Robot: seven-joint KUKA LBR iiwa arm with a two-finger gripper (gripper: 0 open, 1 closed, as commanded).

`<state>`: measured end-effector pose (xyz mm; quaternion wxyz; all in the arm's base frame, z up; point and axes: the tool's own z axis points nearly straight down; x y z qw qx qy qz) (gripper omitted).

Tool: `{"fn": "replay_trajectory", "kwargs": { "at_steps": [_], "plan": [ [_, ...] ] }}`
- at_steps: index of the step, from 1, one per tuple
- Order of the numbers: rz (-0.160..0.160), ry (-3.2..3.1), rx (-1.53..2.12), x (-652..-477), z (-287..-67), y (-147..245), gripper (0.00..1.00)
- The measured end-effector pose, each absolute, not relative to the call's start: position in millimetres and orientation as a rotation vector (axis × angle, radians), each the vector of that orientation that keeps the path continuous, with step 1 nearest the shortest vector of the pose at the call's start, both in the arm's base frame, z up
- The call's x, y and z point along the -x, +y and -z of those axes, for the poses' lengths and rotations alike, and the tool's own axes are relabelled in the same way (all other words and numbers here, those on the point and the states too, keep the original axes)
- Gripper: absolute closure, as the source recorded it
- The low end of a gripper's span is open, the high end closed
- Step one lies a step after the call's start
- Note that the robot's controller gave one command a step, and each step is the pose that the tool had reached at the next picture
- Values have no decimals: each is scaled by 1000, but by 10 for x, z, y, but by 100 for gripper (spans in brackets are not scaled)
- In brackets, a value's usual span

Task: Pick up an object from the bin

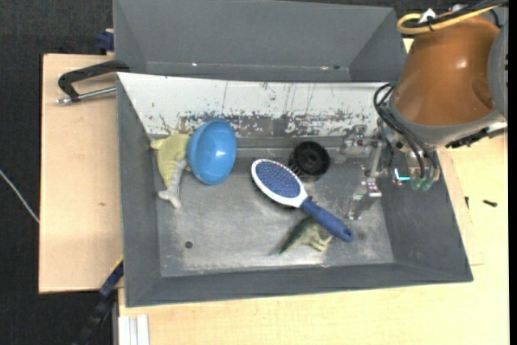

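Lying by the left wall of the grey bin point(242, 234): a pale yellow-green toy figure point(168, 164), touching a blue egg-shaped ball point(212, 151) just to its right, close to the back wall. Stretching slantwise across the middle of the floor: a hairbrush point(279, 183) with a white oval head and a blue handle, the handle pointing toward the front right corner. Sitting just behind the brush head, near the back wall: a small black round thing point(309, 158). Lying just in front of the handle, near the front wall: a small green dinosaur toy point(307, 238). Hanging low by the right wall, just right of the handle's end: the gripper point(365, 194), beneath the arm's orange cover point(448, 77). Released or clenched: impossible to tell from here.
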<state>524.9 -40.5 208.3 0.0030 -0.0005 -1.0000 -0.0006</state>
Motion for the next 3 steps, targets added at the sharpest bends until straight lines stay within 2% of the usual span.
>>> {"fn": "replay_trajectory", "kwargs": {
  "at_steps": [1, 2, 3],
  "plan": [
    [0, -3091, -569, -5254, -762, -347, 0],
    [-2, -3092, -569, -5257, -773, -352, 100],
    [-6, -3048, -811, -5187, -2120, -468, 100]
  ]
}}
